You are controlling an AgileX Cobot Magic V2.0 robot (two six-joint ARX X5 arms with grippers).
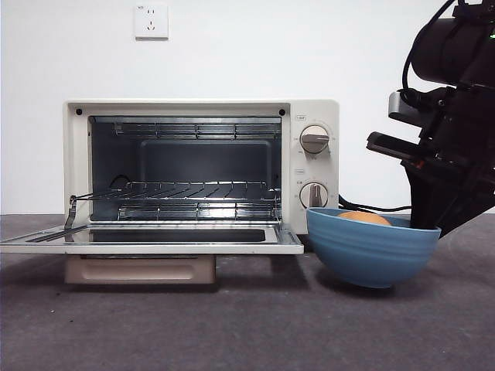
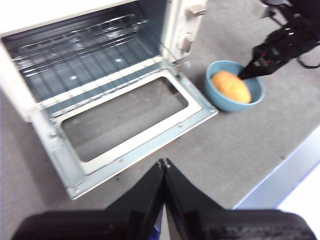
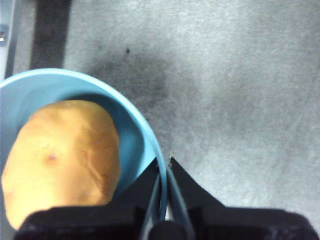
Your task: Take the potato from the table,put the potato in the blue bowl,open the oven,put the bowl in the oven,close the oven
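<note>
The cream oven [image 1: 313, 166] stands on the table [image 1: 247, 325] with its glass door [image 1: 155, 246] folded down flat and the cavity showing. Just right of it is the blue bowl [image 1: 371, 251], and the potato [image 1: 363, 218] lies inside. My right gripper [image 3: 165, 162] is shut on the bowl's [image 3: 30, 85] rim, on the side away from the oven, beside the potato [image 3: 65, 155]. Whether the bowl rests on the table or hangs just above it I cannot tell. My left gripper [image 2: 164, 162] hovers shut and empty over the table in front of the open door [image 2: 195, 112].
A wire rack [image 1: 186, 189] sits inside the oven. A black cord [image 1: 371, 207] trails behind the bowl. A wall socket [image 1: 151, 22] is high on the white wall. The table's front edge [image 2: 280, 175] runs near my left gripper.
</note>
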